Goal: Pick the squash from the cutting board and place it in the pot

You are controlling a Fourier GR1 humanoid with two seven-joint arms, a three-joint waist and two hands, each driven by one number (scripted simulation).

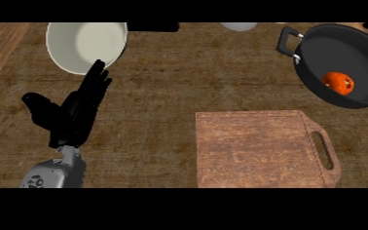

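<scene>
I see the squash [338,82] lying inside the black pot [327,44], which sits just beyond the far right corner of the wooden cutting board [259,148]. My left hand [75,112] rests well left of the board, fingers straight, tips overlapping the white bowl [79,41].

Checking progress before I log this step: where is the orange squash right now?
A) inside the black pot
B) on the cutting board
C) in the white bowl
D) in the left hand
A: the squash lies inside the black pot at the right, while the cutting board carries nothing.
</scene>
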